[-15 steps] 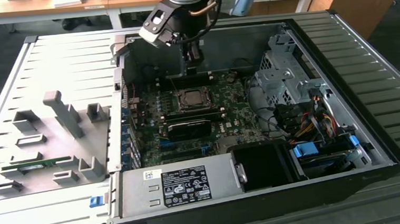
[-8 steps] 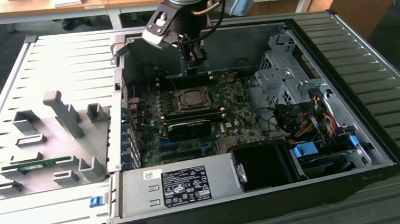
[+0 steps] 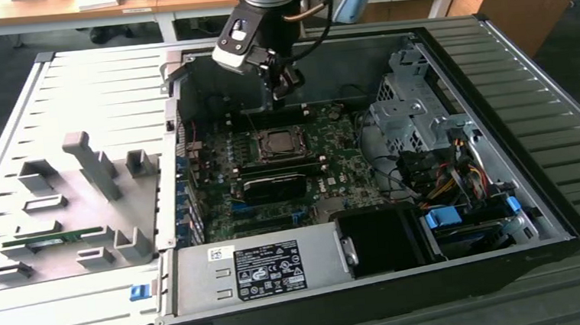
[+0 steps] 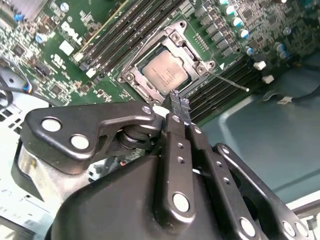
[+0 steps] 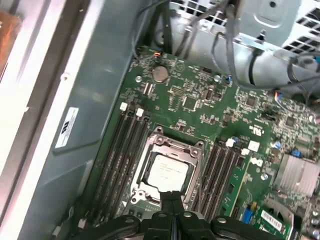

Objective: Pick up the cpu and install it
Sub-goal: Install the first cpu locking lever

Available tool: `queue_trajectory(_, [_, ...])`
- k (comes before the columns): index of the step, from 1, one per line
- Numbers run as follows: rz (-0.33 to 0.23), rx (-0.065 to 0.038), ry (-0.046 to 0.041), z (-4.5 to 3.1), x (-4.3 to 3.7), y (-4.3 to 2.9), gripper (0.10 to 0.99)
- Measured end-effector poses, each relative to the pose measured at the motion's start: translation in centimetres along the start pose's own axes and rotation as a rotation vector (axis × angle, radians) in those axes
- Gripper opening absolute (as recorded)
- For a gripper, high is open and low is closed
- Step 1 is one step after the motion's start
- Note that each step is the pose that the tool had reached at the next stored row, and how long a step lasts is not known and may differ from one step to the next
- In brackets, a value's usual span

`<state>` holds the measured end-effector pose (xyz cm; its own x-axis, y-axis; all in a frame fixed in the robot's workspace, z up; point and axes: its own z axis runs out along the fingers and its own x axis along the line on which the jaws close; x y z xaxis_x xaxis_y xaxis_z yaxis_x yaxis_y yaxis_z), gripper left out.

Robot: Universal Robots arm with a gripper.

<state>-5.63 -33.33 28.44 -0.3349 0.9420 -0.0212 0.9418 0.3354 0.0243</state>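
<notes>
I have the arm's black two-fingered gripper (image 3: 282, 86) hanging above the open black computer case (image 3: 537, 191), over the rear part of the green motherboard (image 3: 346, 158). In both wrist views its fingers (image 4: 176, 107) are pressed together with nothing between them, so the hand is closed and empty.

The small flat square cpu with the silvery-grey metal top (image 5: 165, 171) already lies inside the square dark-framed socket (image 5: 161, 145) in the middle of the board, sitting flat and level within the frame. In the second wrist view I see the same cpu (image 4: 165, 70) just past the fingertips, apart from them, with the socket's thin metal lever (image 4: 227, 81) sticking out sideways over the memory slots. Black memory slots (image 5: 122, 150) run along both sides of the socket.

In the exterior view, the grey metal power supply with a black label (image 3: 257, 268) fills the near corner of the case. On the exterior view's left, a long thin green memory stick (image 3: 55, 239) rests on a grey fixture tray (image 3: 28, 211) beside the case.
</notes>
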Motion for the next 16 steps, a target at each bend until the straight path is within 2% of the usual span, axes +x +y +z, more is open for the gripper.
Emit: queue_trajectory(16, [-0.157,-0.003,0.0039,0.02,-0.16,-0.06,0.106])
